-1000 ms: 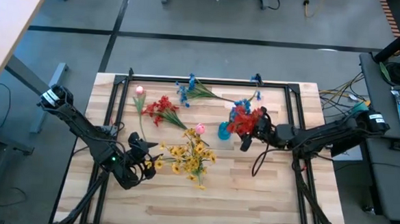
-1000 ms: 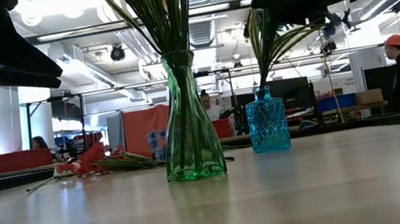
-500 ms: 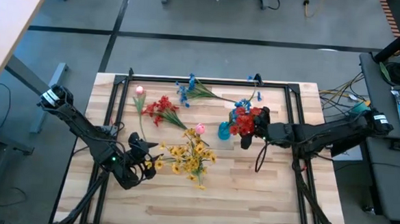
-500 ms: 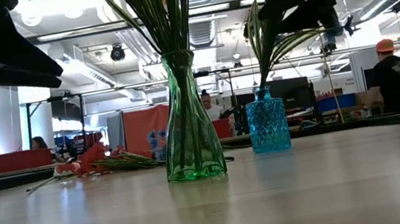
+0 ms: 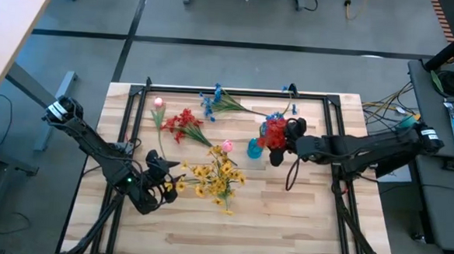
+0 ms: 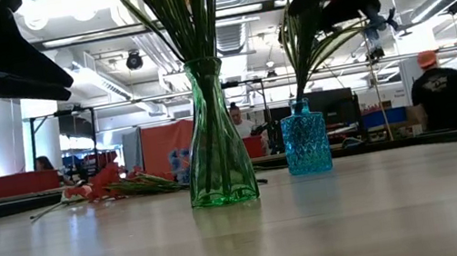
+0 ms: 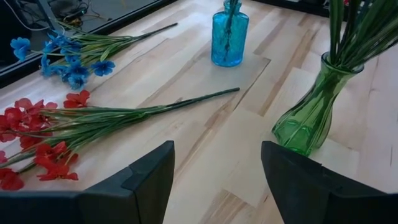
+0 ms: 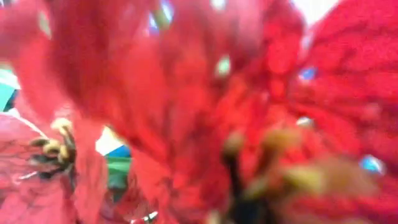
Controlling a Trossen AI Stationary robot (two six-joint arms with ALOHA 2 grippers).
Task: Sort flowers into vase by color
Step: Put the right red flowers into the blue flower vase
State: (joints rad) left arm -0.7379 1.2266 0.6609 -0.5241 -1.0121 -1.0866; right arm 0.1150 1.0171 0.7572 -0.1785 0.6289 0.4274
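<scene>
1. While the table [image 5: 284, 223] and the left arm have not stirred in the last second, your right arm has turned its wrist; the right gripper [image 5: 292, 135] now sits against the red sprig [image 5: 273, 132] above the blue vase [image 6: 305, 139]; whether it grips the sprig or has let go you cannot tell, since red petals fill its wrist view.
2. Left gripper [image 7: 214, 155] waits near the table's left side, jaws apart and empty, just beside the yellow flowers [image 5: 216, 177] in the green vase [image 6: 216, 139].
3. Red blooms stay close over the blue vase's mouth; green stems rise from that vase in the low view; you look to be at the placing or release.
4. Blue blooms [image 5: 277, 116] show just beside the red ones; if both stand in that vase, colours are mixed.
5. Left to sort, lying loose: red stems [image 5: 182, 125], blue stems [image 5: 213, 101], pink bud [image 5: 159, 103].
</scene>
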